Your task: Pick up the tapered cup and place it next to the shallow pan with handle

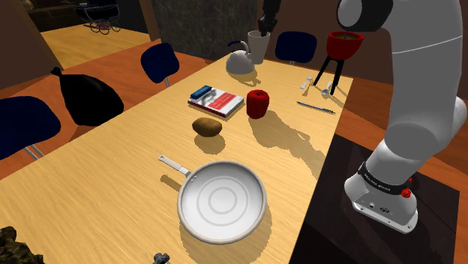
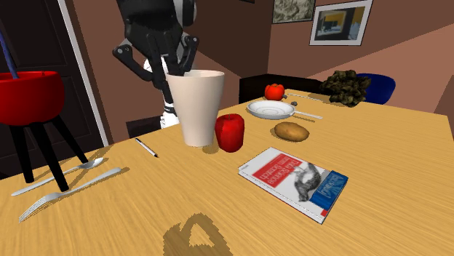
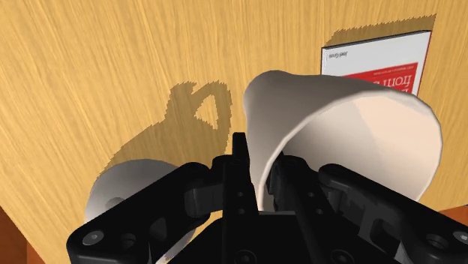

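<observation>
pincer (image 3: 259,176) nips only one wall of the white tapered cup (image 3: 360,127) at its rim, the cup hanging off to one side of it, so on the carry to the pan (image 1: 221,201), well away from it, the cup might swivel, slip out or clip the kettle (image 1: 240,61) just beside.

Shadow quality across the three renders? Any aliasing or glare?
Wrist view: the kettle casts a hard-edged, stair-stepped shadow on the table; the cup shows no glare. Shoulder view: pan and apple throw dark, jagged shadows. Second exterior view: one jagged shadow patch on the near table.
</observation>
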